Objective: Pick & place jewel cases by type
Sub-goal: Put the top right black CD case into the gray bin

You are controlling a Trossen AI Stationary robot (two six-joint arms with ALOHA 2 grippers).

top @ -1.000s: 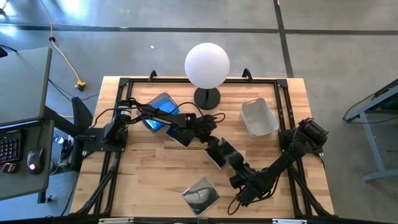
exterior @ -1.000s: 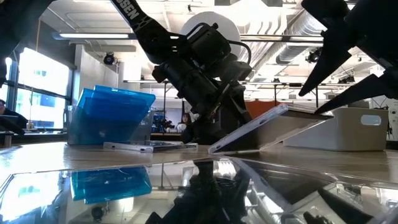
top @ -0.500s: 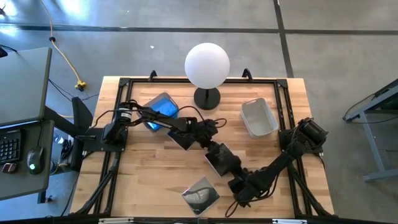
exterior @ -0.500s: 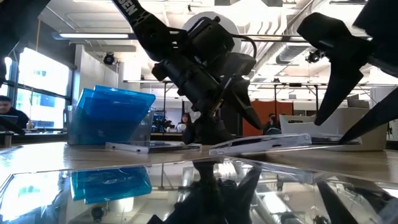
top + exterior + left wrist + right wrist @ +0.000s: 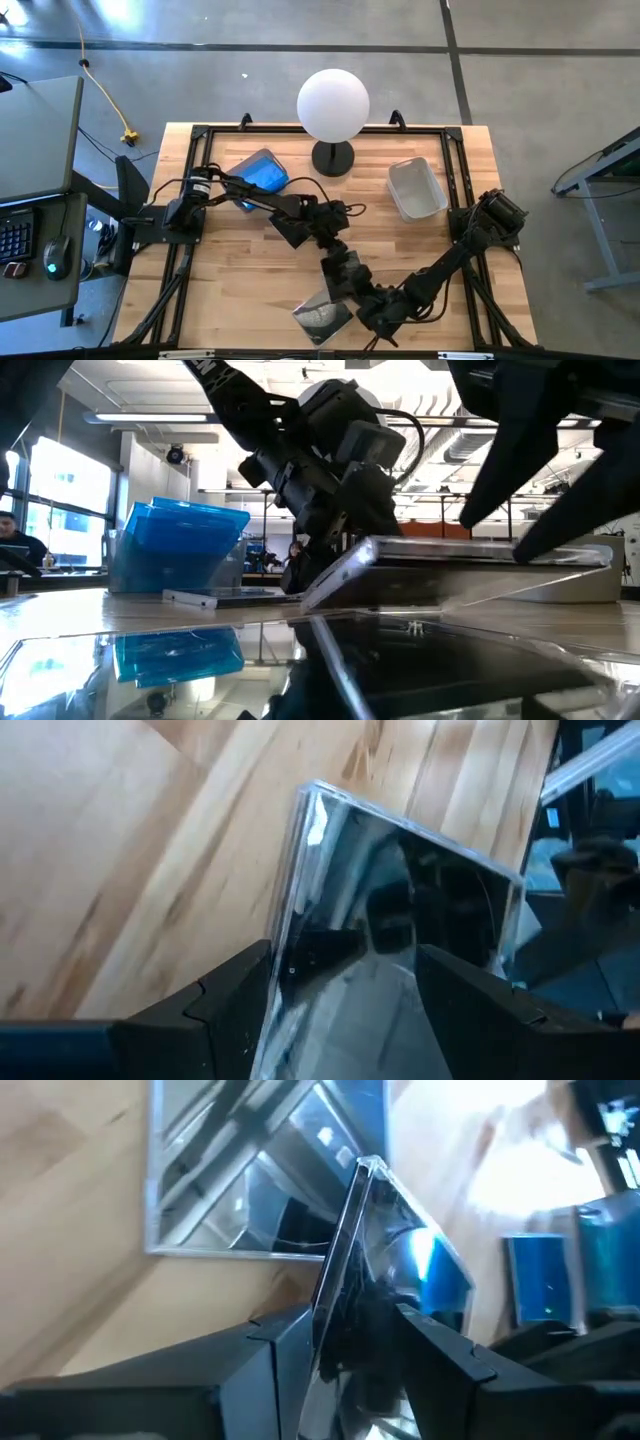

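Observation:
My left gripper [image 5: 300, 222] is open around a dark jewel case [image 5: 400, 920] at the table's middle. Nearer the front, my right gripper [image 5: 352, 288] is shut on the same dark jewel case [image 5: 340, 270], which shows edge-on in the right wrist view [image 5: 340, 1280]. A second dark case [image 5: 322, 313] lies flat on the table by the near edge, just beside the right gripper's case. Blue jewel cases [image 5: 258, 170] stand stacked at the far left, also visible in the low view [image 5: 180, 545]. My left gripper has the dark case between its two fingers [image 5: 235, 990], which are open around its near end [image 5: 330, 970]. The fingers slant downward. The case juts out ahead of them, tilted. My right gripper pinches the same case across its thickness, one finger [image 5: 270, 1345] on each flat face, at the edge nearest the wrist [image 5: 335, 1335]. The fingers slant down toward the table's left. In the low view the case [image 5: 470, 560] lies tilted, one edge low near the tabletop.
A pale grey bin [image 5: 416, 188] stands at the far right. A lamp with a white globe [image 5: 333, 105] stands on a dark base at the far middle. Another flat case [image 5: 215, 597] lies by the blue stack. Bare wood shows at the near left and right.
My right gripper has carried its case toward the near edge and left, turning at the wrist, so the case now sits beside the one lying flat. The case went from steeply tilted to nearly level. My left gripper has shifted slightly toward the near edge with the same case.

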